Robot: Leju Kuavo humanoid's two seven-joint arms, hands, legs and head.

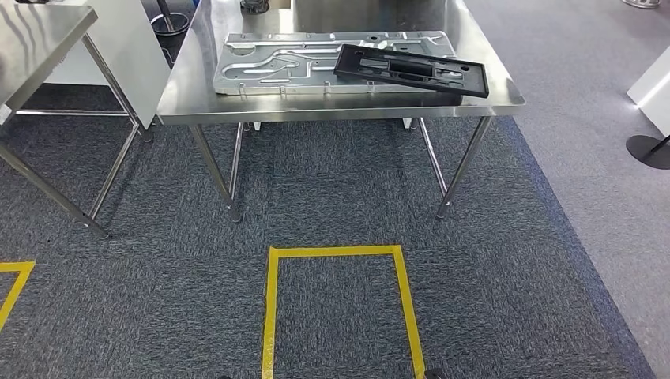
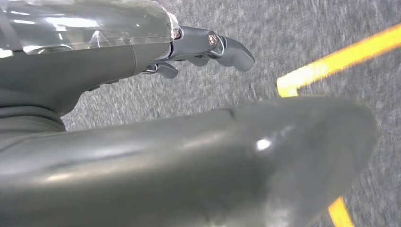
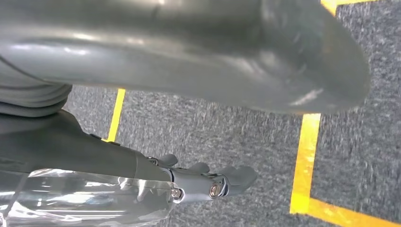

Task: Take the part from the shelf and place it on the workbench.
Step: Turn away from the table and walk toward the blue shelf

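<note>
A black rectangular frame part [image 1: 411,70] lies tilted on top of a large silver stamped metal panel [image 1: 272,63], both on the steel workbench [image 1: 190,103] straight ahead. My left hand [image 2: 189,71] hangs over the grey carpet, fingers [image 2: 231,49] stretched out and holding nothing. My right hand [image 3: 189,156] hangs the same way above the carpet, its fingers [image 3: 236,177] extended and empty. Both hands are well away from the workbench.
A yellow taped square [image 1: 340,300] marks the carpet in front of the workbench. A second steel table [image 1: 39,39] stands at the left, with another yellow line [image 1: 16,284] below it. A white panel and a separate black pole on a black base [image 1: 652,146] stand at the right edge.
</note>
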